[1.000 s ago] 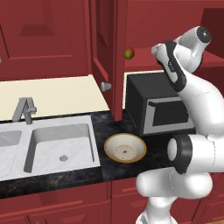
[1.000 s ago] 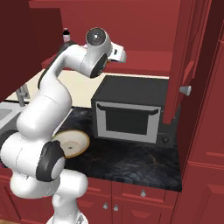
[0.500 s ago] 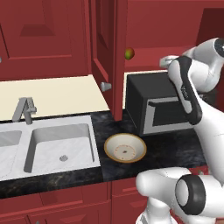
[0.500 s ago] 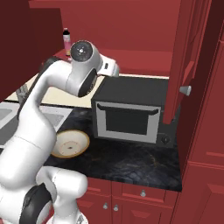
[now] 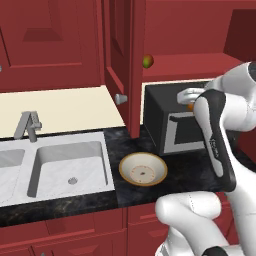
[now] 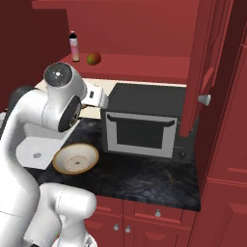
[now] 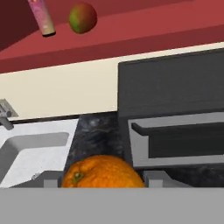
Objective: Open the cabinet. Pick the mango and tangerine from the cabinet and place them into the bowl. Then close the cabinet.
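Sink (image 5: 70,170) at far left, set in the dark counter. Bowl (image 5: 143,170) sits on the counter between sink and the black microwave (image 6: 142,120) — nothing in it. Cabinet (image 5: 117,55) doors stand open; mango (image 6: 93,58) rests on the red shelf beside a pink bottle (image 6: 74,47). Gripper (image 7: 101,178) hangs in front of the microwave's upper left corner, above the counter, jaws partly closed around the tangerine (image 7: 101,172) — fruit sits between both fingertips.

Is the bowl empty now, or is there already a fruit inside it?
Empty. The bowl shows only its speckled centre; the mango sits on the cabinet shelf, and the tangerine sits between the jaws.
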Tool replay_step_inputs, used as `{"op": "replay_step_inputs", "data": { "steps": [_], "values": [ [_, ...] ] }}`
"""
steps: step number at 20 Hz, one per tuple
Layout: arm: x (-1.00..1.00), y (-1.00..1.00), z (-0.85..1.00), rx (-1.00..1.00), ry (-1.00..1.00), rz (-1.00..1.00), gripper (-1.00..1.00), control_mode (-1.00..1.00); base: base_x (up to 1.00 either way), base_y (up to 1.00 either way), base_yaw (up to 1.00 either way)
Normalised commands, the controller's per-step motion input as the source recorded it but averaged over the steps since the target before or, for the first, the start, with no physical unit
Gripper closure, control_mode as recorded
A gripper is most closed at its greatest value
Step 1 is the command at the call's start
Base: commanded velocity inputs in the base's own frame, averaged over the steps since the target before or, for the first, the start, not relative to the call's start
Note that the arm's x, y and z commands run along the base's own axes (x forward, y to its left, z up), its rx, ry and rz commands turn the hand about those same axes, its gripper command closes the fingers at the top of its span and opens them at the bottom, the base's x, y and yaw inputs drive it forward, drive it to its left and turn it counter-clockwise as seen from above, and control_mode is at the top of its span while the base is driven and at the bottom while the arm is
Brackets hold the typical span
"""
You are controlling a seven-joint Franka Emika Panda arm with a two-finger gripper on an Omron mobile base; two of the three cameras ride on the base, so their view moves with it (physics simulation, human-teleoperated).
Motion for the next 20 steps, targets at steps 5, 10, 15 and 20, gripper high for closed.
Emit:
{"op": "replay_step_inputs", "data": {
  "steps": [5, 10, 15, 20],
  "values": [
    [-0.1, 0.68, -0.78, 0.0, 0.26, 0.13, 1.0, -1.0, 0.0, 0.0, 0.0],
    [0.49, 0.64, -0.79, 0.0, 0.3, 0.09, 1.0, -1.0, 0.0, 0.0, 0.0],
    [0.84, 0.31, -0.58, -0.02, 0.33, 0.04, 1.0, -1.0, 0.0, 0.0, 0.0],
    [0.57, 0.12, -0.71, -0.09, 0.33, 0.04, 1.0, -1.0, 0.0, 0.0, 0.0]
  ]
}}
